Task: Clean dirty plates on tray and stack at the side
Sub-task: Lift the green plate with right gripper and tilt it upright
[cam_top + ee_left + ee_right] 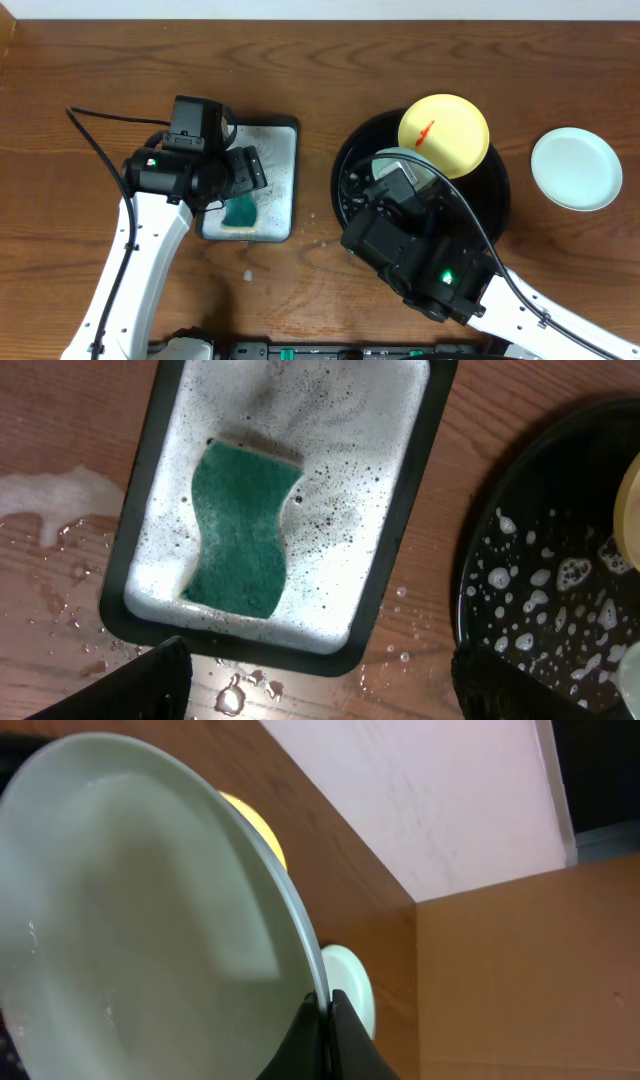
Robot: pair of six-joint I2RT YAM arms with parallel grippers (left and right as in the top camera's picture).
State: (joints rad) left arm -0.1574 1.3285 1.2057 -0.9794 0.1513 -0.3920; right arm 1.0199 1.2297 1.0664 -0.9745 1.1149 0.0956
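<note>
Right gripper (325, 1005) pinches mint plate (150, 920) rim, tilting it over tray (497, 192), likely so drips fall inside. Left gripper (325, 685) spread above sponge (240, 530), ready to grab. Yellow plate (445, 135) smeared, on tray; clean plate (576, 168) aside

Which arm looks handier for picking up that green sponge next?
Left. The left gripper hangs open right above the sponge in the soapy tray; the right gripper is shut on a plate.
</note>
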